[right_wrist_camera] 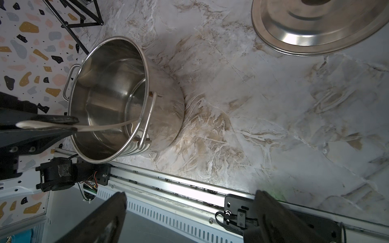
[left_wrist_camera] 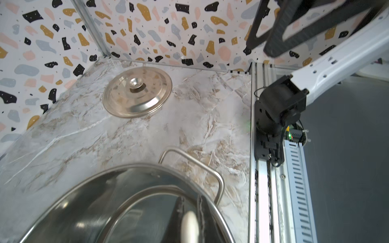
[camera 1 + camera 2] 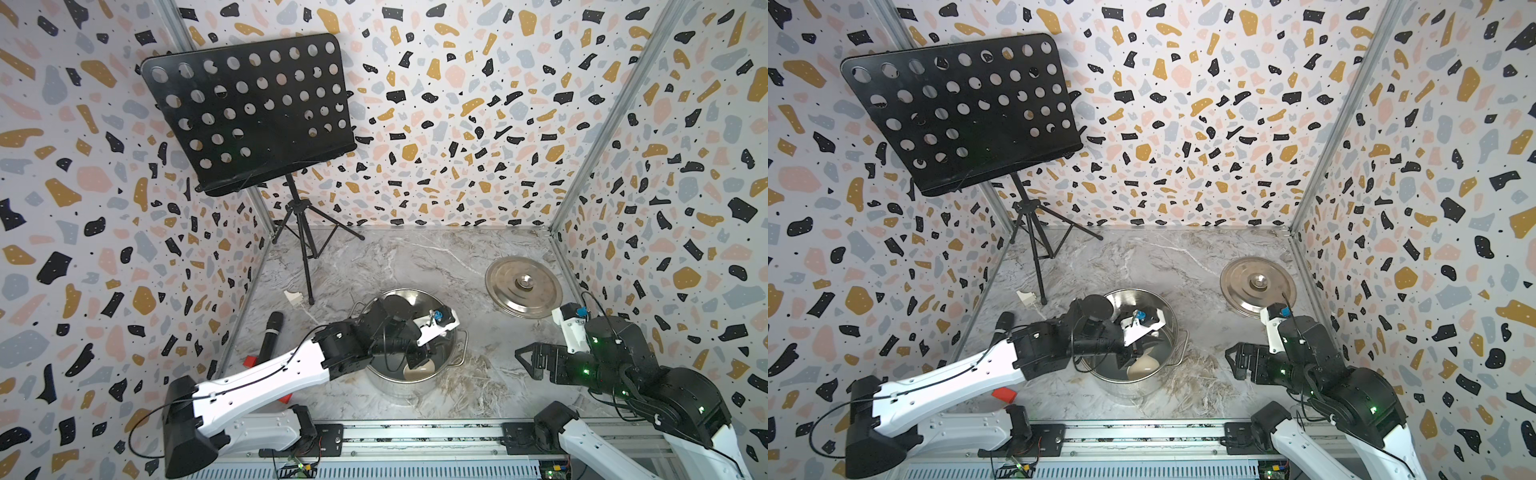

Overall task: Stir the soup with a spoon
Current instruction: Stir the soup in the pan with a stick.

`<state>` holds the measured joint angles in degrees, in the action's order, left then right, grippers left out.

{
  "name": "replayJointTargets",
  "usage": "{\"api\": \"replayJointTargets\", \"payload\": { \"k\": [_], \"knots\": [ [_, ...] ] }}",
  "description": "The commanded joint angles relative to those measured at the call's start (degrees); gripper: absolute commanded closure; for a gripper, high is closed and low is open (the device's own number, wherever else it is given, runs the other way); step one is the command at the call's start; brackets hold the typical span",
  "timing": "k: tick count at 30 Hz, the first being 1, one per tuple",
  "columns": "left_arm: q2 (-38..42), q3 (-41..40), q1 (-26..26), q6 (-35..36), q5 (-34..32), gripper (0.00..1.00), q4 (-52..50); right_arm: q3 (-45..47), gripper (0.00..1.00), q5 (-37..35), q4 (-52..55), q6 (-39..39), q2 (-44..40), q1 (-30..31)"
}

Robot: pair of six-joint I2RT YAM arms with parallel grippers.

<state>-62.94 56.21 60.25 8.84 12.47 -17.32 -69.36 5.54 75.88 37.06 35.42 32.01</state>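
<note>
The left gripper (image 1: pixel 71 125) is clamped on the handle of the spoon (image 1: pixel 101 127), whose round bowl sits low inside the pot (image 3: pixel 397 390), near the wall closest to the robot. The pot stands on the marble table (image 3: pixel 415 257). The right gripper (image 3: pixel 524 362) hangs beside the pot, jaws spread wide, holding nothing. The lid (image 3: pixel 505 291) lies flat, well apart from the pot

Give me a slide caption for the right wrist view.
Left tool holds the cream spoon in the steel pot; the lid lies apart.
</note>
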Motion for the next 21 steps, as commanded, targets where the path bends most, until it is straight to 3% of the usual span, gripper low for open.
{"api": "replayJointTargets", "payload": {
  "k": [1, 6, 11, 15, 21],
  "knots": [
    [6.3, -3.7, 0.2, 1.4, -3.5, 1.00, -3.2, 0.0, 0.00, -0.3, 0.5, -0.6, 0.2, 0.1],
    [14.9, -7.9, -0.9, 0.6, -9.7, 1.00, -7.1, -0.8, 0.00, 0.0, 0.4, -1.1, 1.5, 0.1],
    [19.6, -9.8, -7.8, -1.3, -9.6, 1.00, -6.7, -0.8, 0.00, 0.3, -0.2, -1.2, 1.8, 0.1],
    [17.4, -9.6, -13.7, -0.7, -8.1, 1.00, -3.3, -0.7, 0.00, 0.6, -0.3, -1.2, 1.9, 0.1],
    [5.9, -4.5, -20.4, -1.9, -4.9, 1.00, 5.3, -1.2, 0.00, 1.0, -0.2, -1.3, 1.8, 0.1]
  ]
}}
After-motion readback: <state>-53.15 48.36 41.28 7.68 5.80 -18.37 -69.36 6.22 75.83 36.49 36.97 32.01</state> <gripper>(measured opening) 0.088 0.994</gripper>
